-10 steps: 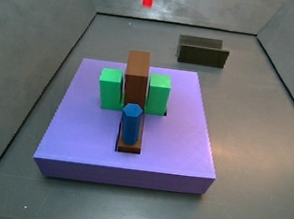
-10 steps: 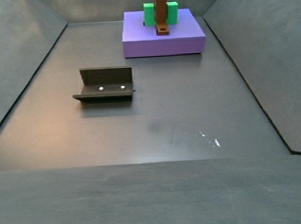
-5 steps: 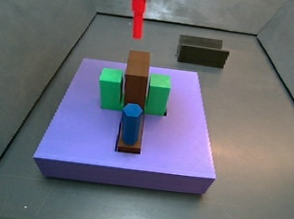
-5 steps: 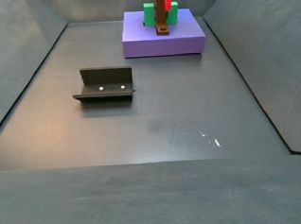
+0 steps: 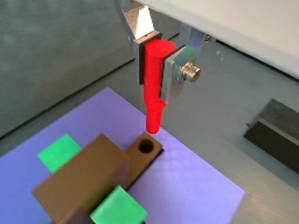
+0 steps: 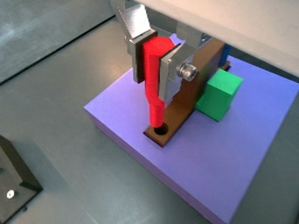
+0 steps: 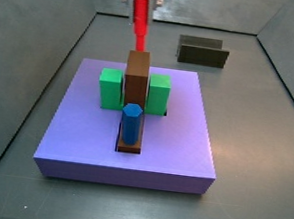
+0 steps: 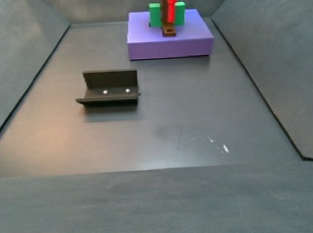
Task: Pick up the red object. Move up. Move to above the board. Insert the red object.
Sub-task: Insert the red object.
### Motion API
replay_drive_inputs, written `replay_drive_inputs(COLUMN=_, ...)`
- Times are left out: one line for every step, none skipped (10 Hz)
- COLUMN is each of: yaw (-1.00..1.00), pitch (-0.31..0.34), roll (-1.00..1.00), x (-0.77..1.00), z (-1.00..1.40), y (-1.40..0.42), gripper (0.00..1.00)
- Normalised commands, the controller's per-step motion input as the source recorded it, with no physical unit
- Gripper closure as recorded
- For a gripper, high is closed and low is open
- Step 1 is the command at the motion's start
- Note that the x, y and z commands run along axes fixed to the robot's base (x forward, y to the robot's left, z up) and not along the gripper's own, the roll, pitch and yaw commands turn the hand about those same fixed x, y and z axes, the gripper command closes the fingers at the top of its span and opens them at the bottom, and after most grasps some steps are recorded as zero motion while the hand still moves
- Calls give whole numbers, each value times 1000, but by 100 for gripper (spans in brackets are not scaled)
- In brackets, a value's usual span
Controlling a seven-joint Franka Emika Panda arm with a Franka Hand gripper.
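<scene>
Lowered since before, the gripper (image 5: 160,54) — fingers (image 5: 181,72) clamped on the red object (image 5: 153,92) — hangs above the board (image 5: 193,179), no writing visible.

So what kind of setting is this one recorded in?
Probably a real test bench rather than a simulated one: bare grey walled floor, with scuffs and white specks. The gripper holds the red object over a hole in the brown piece on the board; a fixture stands apart.

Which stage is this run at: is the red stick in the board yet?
Pickup and lift look done: the hand is shut on the red stick, above the board. In both wrist views its tip hangs just over the hole in the brown piece. Insertion remains; the stick is not seated yet.
</scene>
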Motion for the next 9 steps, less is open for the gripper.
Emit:
replay_drive_inputs(yaw=0, pitch=0, roll=137, x=274, z=-220, y=-89, gripper=100)
replay_drive_inputs(yaw=0, pitch=0, roll=116, x=134, z=-246, y=-74, gripper=100)
replay_drive_inputs(yaw=0, pitch=0, roll=101, x=106, z=-286, y=-94, gripper=100)
replay_drive_inputs(yaw=0, pitch=0, roll=97, x=17, z=-309, y=-97, gripper=100)
replay_drive_inputs(yaw=-6, pitch=0, roll=70, x=-14, z=-263, y=-57, gripper=100)
replay_drive_inputs(yaw=-43, pitch=0, roll=43, x=-46, z=-214, y=-66, gripper=100)
replay_drive_inputs(yaw=-40, pitch=0, roll=40, x=-54, z=-209, y=-49, gripper=100)
replay_drive_inputs(yaw=-74, pitch=0, roll=16, x=-120, z=-191, y=-17, gripper=100)
replay_drive_inputs(yaw=-103, pitch=0, roll=0, x=-140, z=-126, y=-37, gripper=100)
